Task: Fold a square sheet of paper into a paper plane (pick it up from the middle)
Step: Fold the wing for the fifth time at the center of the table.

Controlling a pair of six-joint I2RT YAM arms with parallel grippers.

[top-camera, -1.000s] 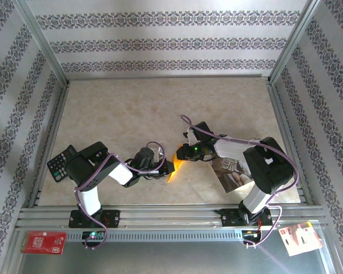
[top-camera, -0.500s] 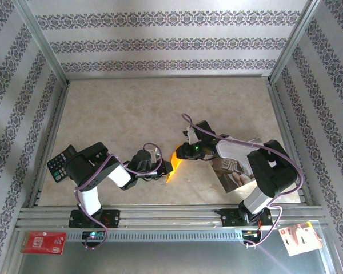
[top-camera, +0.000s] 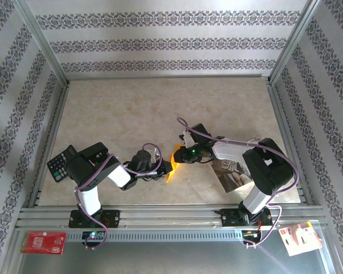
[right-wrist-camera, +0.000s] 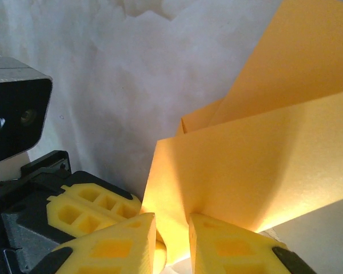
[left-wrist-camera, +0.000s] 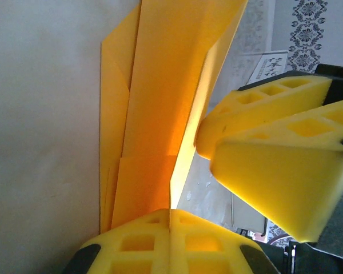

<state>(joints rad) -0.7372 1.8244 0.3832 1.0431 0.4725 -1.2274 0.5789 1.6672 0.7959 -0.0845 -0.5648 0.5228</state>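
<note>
Left wrist: left hand (left-wrist-camera: pixel 170 214) clenched on paper plane (left-wrist-camera: pixel 154 114); right hand (right-wrist-camera: pixel 171 228) parted astride its edge.

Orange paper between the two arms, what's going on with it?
Both arms are working on the orange paper sheet at the near middle of the table. The sheet is already creased into several layers, so it is partway to a plane. The left end effector is shut on one edge, holding it in place. The right end effector has its fingers on either side of a raised flap with a narrow gap between them. I can't tell whether it grips the flap yet.
</note>
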